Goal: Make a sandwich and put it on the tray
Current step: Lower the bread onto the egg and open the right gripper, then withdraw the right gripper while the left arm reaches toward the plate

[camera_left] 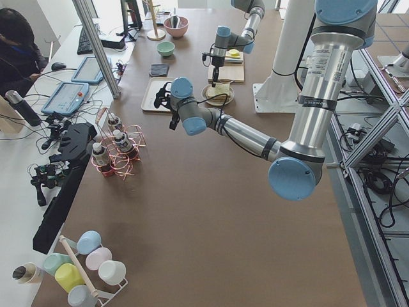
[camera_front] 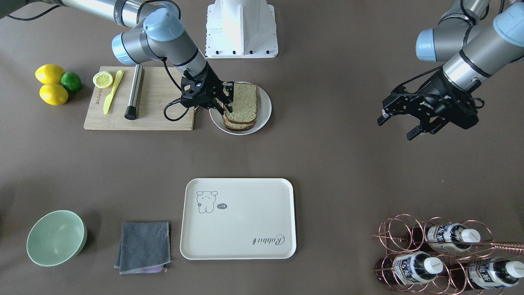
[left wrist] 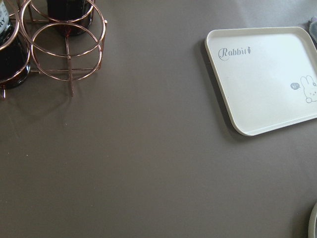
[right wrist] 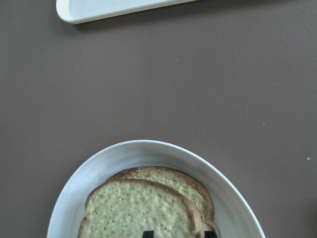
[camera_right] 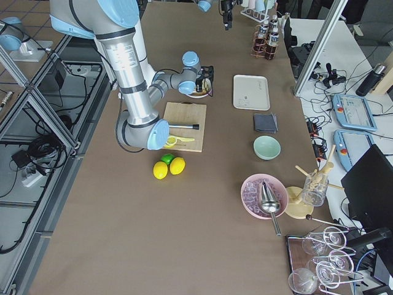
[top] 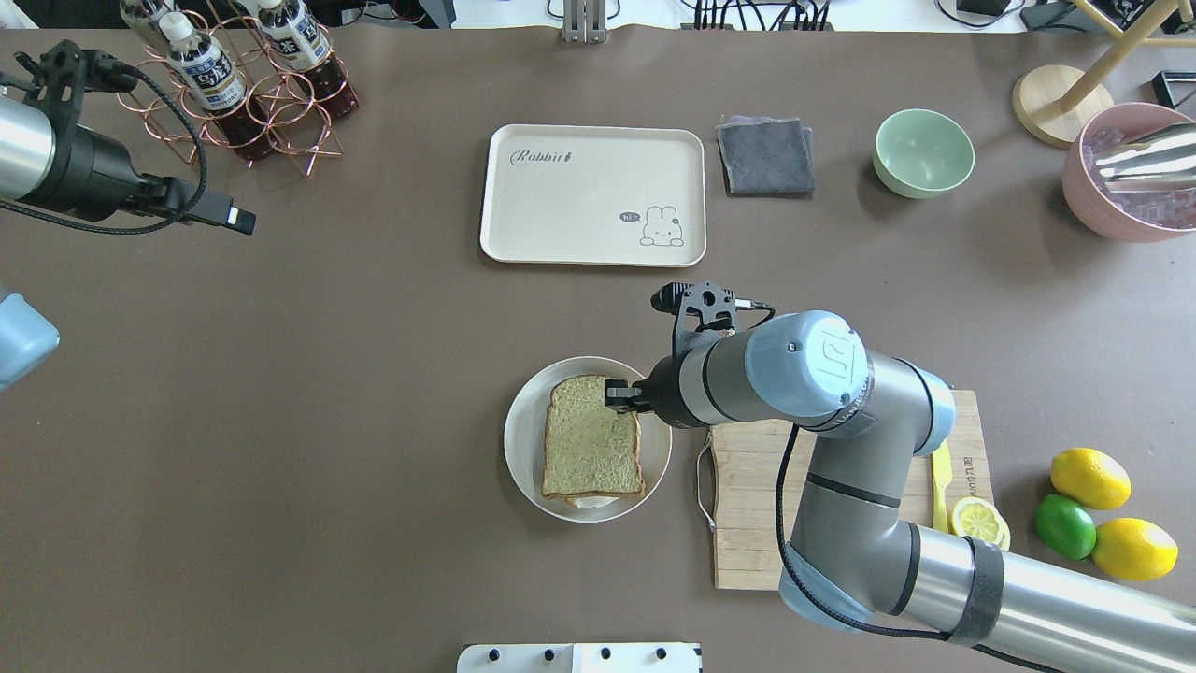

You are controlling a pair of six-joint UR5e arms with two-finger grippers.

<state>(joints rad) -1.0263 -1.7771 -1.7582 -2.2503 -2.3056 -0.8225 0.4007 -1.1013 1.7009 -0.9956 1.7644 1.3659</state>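
Observation:
The sandwich [camera_front: 241,104] lies on its round white plate [camera_front: 265,107] beside the cutting board. Two brown-crusted slices are stacked, and a bit of white egg shows under them in the overhead view [top: 589,502]. My right gripper [camera_front: 223,102] is tilted down at the top slice's edge, its fingers a little apart with one tip over the bread. The right wrist view shows the slices [right wrist: 138,208] and the plate rim [right wrist: 148,147]. The cream tray [camera_front: 245,221] is bare. My left gripper [camera_front: 396,128] hangs open and empty, far off to the side.
A wooden cutting board [camera_front: 159,110] with a lemon half, a yellow knife and a steel cylinder lies near the plate's side. Lemons and a lime [camera_front: 51,84], a green bowl [camera_front: 55,237], a grey cloth [camera_front: 143,246] and a copper bottle rack [camera_front: 434,254] stand around.

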